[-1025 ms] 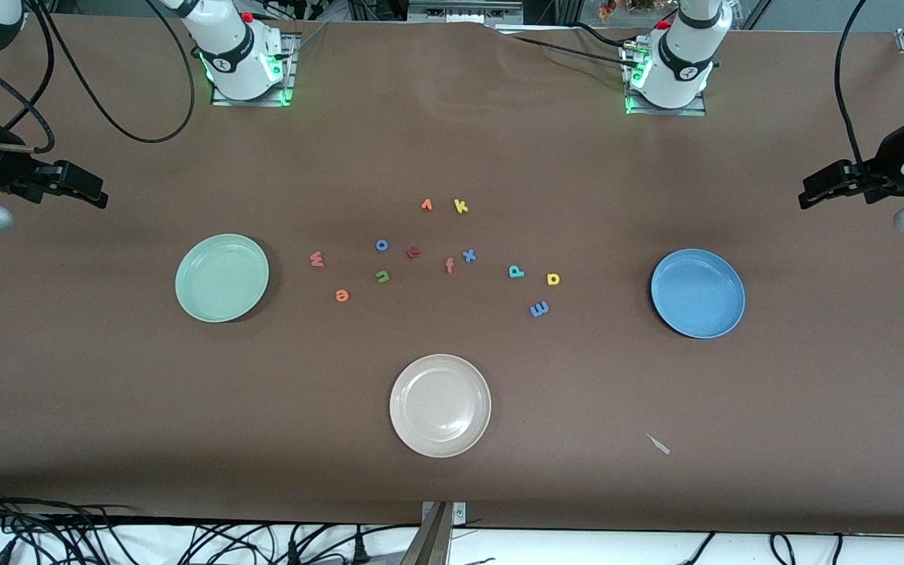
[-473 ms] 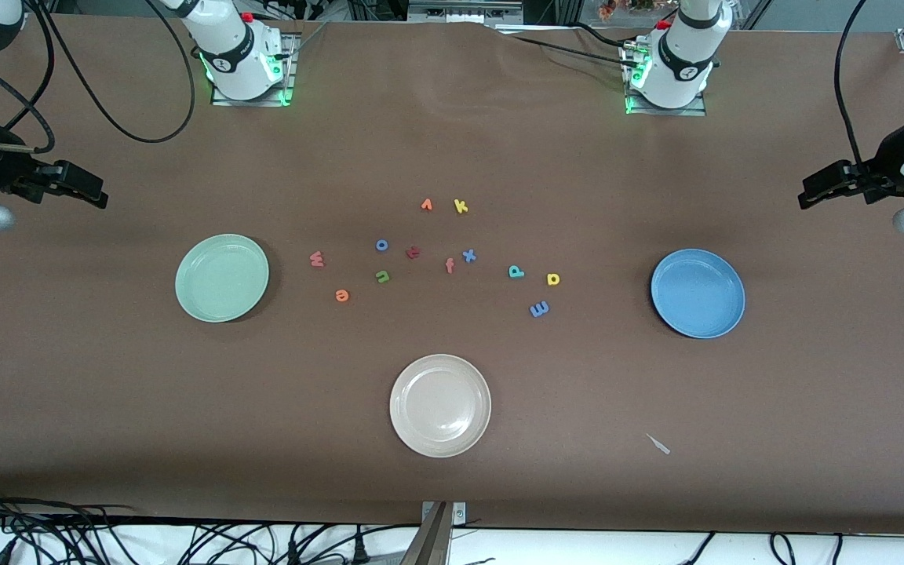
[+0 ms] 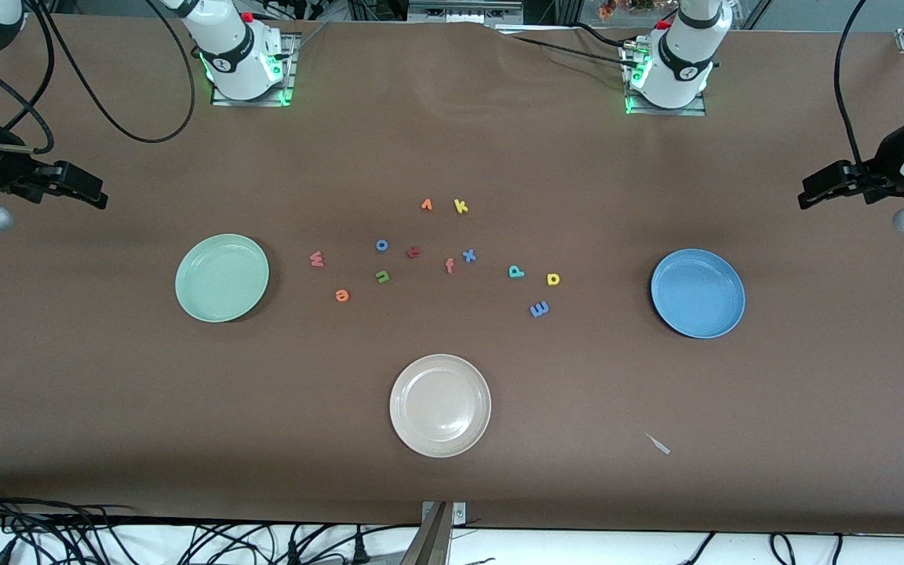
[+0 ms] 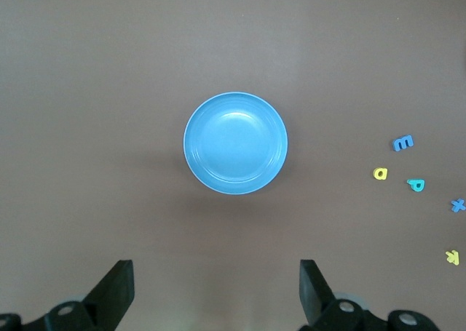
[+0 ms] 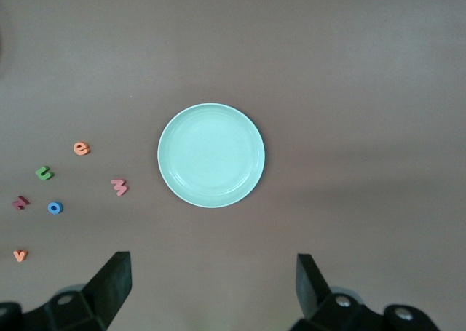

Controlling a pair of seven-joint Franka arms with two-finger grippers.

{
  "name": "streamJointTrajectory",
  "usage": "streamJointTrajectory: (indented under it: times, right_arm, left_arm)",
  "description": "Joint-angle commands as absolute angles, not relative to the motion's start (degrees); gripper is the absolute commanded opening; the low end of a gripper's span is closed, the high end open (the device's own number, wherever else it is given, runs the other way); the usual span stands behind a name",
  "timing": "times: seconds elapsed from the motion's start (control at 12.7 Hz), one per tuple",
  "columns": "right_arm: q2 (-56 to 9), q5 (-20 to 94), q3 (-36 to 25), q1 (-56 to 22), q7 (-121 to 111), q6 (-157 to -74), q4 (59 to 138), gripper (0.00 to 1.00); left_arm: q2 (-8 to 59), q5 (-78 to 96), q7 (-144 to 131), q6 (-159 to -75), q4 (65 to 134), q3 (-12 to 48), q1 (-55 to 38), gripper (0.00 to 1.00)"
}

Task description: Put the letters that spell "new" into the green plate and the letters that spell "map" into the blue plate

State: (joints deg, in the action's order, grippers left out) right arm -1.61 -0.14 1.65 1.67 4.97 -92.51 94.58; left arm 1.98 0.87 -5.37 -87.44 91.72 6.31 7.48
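Note:
The green plate (image 3: 222, 278) (image 5: 211, 155) lies toward the right arm's end, the blue plate (image 3: 698, 293) (image 4: 235, 142) toward the left arm's end. Between them lie the salmon "w" (image 3: 316, 259), orange "e" (image 3: 342, 295) and green "n" (image 3: 382, 275), then teal "p" (image 3: 515, 271), yellow "a" (image 3: 552, 278) and blue "m" (image 3: 539, 309). My right gripper (image 3: 91, 192) (image 5: 211, 262) hangs open and empty over bare table at its end. My left gripper (image 3: 813, 192) (image 4: 215, 265) hangs open and empty at the other end.
A cream-white plate (image 3: 440, 405) sits nearer the front camera than the letters. Among the letters lie a yellow "k" (image 3: 461, 206), orange "v" (image 3: 426, 205), blue "o" (image 3: 381, 245), dark red letter (image 3: 413, 252), pink "f" (image 3: 450, 266) and blue "x" (image 3: 468, 255). A white scrap (image 3: 659, 445) lies near the front edge.

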Motion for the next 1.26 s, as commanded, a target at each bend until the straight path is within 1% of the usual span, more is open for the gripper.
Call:
streamJointTrajectory:
  times: [0.0, 0.24, 0.47, 0.71, 0.95, 1.18]
  right_arm:
    - [-0.88, -0.70, 2.28, 2.11, 6.24, -94.56, 95.19, 1.00]
    - [-0.88, -0.97, 2.72, 1.24, 9.05, -96.59, 95.19, 1.00]
    - [-0.88, -0.97, 2.81, 1.05, 10.55, -96.68, 95.19, 1.00]
    - [-0.88, -0.97, 2.81, 1.05, 10.46, -96.94, 95.19, 1.00]
    - [-0.88, -1.05, 2.99, 1.05, 10.55, -96.94, 95.19, 1.00]
    - [-0.88, -1.05, 2.99, 1.05, 10.55, -97.12, 95.19, 1.00]
  left_arm:
    - [1.41, 1.58, -4.39, -88.07, 92.46, 6.50, 7.82, 1.00]
    - [1.67, 1.58, -4.48, -88.07, 92.37, 6.50, 7.82, 1.00]
    - [2.45, 1.23, -7.63, -89.29, 91.85, 6.68, 7.21, 1.00]
    - [6.93, 1.23, -9.05, -88.86, 91.67, 6.77, 6.33, 1.00]
    - [11.50, 1.32, -9.66, -89.38, 91.58, 7.56, 1.07, 1.00]
    - [14.93, 1.76, -12.82, -95.16, 92.90, 7.82, -4.02, 1.00]
